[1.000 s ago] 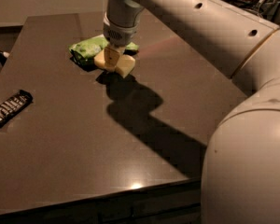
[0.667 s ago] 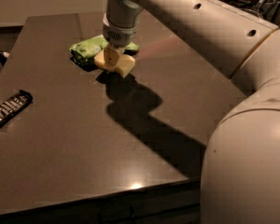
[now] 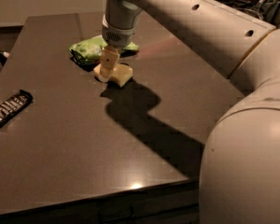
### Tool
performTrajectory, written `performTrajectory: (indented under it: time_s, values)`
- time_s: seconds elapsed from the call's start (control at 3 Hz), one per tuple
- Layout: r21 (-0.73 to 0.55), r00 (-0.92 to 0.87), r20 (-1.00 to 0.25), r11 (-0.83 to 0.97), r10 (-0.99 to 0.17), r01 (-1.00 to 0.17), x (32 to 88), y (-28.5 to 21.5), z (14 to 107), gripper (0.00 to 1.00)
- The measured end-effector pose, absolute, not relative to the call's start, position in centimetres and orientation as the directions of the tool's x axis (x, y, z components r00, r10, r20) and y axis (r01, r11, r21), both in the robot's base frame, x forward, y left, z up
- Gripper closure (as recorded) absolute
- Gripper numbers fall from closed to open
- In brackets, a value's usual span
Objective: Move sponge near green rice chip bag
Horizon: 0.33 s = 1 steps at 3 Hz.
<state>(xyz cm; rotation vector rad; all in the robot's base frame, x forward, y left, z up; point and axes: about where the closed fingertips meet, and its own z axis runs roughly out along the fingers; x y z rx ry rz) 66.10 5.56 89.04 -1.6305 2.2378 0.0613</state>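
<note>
The end effector (image 3: 108, 65) is hanging straight down onto the sponge (image 3: 119, 75); it is open and no longer gripping it. The sponge seems to be resting on the counter (image 3: 84, 139), just beside the green rice chip bag (image 3: 89, 50), on the bag's near side. The placing looks nearly done, so what is mattering now is rising straight up without dragging the sponge or nudging the bag. A candy bar (image 3: 9, 107) is lying well apart from the bag.

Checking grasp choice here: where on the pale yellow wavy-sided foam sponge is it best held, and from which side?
Probably across its wavy sides, from straight above. The pale yellow foam sponge lies flat on the dark table, and the crinkly green chip bag crowds its far side. The robot's hand hangs directly over it.
</note>
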Motion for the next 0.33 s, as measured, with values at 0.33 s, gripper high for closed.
performTrajectory:
  time_s: [0.33]
  values:
    - [-0.179,-0.262,-0.319,0.329,-0.911,-0.927,66.1,5.56,89.03,0.0]
